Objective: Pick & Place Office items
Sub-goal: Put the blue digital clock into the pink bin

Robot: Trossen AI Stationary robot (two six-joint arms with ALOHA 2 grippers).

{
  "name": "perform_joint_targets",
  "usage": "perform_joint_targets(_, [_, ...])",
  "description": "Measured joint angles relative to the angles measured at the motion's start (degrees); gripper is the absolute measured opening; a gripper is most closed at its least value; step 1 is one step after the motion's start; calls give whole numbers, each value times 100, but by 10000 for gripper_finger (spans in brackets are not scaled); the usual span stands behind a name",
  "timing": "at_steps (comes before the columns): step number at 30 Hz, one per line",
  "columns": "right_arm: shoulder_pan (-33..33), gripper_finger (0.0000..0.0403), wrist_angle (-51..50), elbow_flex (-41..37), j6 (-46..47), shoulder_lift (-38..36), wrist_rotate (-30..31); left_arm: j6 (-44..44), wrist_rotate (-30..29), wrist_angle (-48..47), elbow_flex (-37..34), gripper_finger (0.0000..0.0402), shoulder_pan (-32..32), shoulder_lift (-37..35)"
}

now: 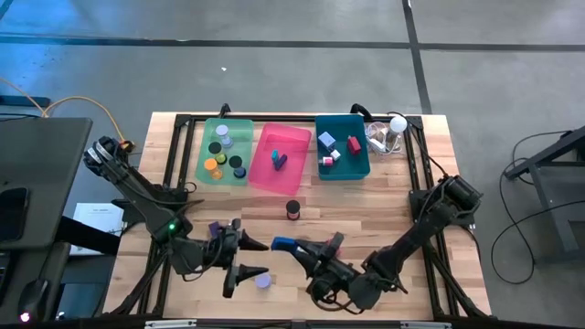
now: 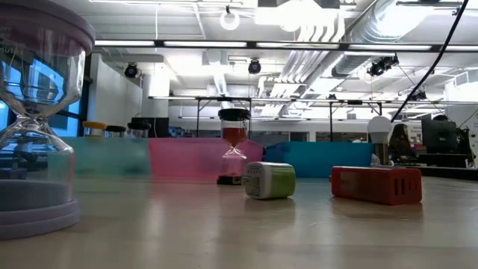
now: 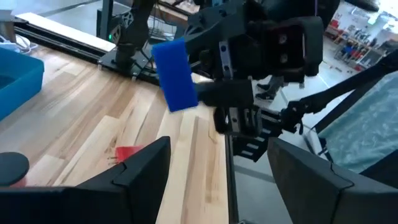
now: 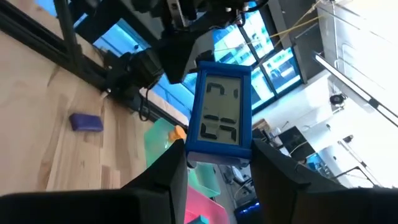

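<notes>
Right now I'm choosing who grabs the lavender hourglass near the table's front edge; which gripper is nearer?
Left. The left gripper hovers open right beside the lavender hourglass; the right gripper, holding the blue digital clock, sits farther off.

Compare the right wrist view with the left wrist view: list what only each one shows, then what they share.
Only the right wrist view shows the display face of the blue clock, with its digits, and a small purple block lying on the wooden table.

Only the left wrist view shows the clock's plain blue back, the right arm's body behind it, a red piece on the table, and a corner of the teal bin.

Both show the right gripper with its jaws closed on the blue clock, held above the wood.
</notes>
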Motion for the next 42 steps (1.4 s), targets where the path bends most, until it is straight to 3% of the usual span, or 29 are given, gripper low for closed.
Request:
perform_joint_targets(15, [-71,129,-17,2,124,92,-255,-44,101,184,-2,262,553,-2])
perform_joint_targets(31, [-76,129,-103,0,163,92,-259,-44,365,146,-2,260,629,-2])
perform_joint_targets(36, [-76,129,-111,0,163,92,-259,-2,361,139,-2,244,629,-2])
perform_joint_targets(42, [-76,129,-156,0,163,92,-259,0,348,105,-2,198,629,-2])
